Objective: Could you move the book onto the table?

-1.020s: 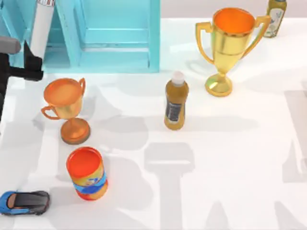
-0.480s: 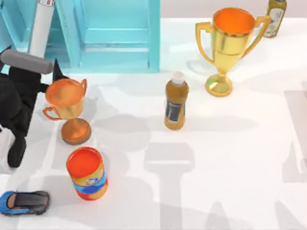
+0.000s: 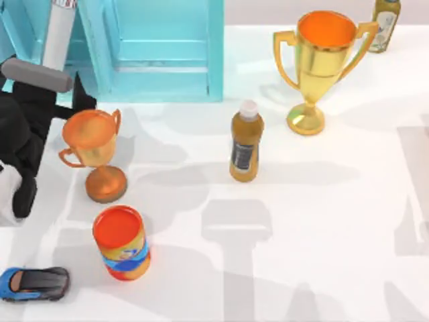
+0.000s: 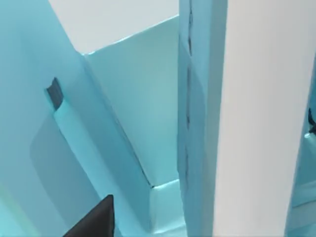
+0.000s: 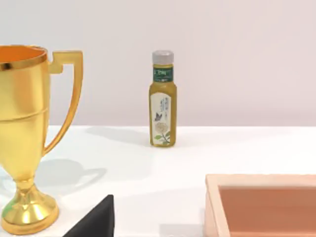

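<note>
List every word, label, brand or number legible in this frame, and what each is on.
No text can be read.
Amber bottle: dark label, print too small.
Green bottle: pale label with a flower picture, print blurred.
Orange can: blue and yellow band, no legible words.

Colour rundown: the worktop is glossy white with faint grey shadow shapes all over it. The shelf unit is turquoise, and the book standing in it shows a white page edge with a red-patterned strip at the end. The small trophy is orange-bronze, the big trophy shiny gold with an orange inside. The can is orange with a blue and yellow band. The amber bottle has a white cap and dark label. The toy car is blue and dark grey. The far bottle is olive-yellow with a grey cap and cream floral label. The left arm is black with a grey bar.
</note>
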Available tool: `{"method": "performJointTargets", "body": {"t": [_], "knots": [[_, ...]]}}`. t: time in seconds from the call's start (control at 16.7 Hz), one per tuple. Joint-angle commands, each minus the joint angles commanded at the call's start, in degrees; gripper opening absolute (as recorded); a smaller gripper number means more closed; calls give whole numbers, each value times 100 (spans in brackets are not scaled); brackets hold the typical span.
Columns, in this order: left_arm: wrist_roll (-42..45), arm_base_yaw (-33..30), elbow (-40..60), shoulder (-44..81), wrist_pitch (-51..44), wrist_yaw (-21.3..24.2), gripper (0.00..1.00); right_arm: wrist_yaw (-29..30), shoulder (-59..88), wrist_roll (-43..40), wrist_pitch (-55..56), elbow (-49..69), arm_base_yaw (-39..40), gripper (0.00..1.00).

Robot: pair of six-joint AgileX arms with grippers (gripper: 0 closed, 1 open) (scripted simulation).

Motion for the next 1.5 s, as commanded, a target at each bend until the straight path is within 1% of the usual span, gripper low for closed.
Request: {"method": "performJointTargets", "body": {"t": [0.24,0.48,0.84,1.5], "knots": [[-2,66,1062,443,-619,81,100,0,0,0,0,0,0,100],[-9,-41,1914,726,-1174,-38,100,0,0,0,0,0,0,100],[-11,-110,2062,782,-1276,-84,100,0,0,0,0,0,0,100],[-11,-110,2062,782,-1276,-84,17,0,0,0,0,0,0,100]]}}
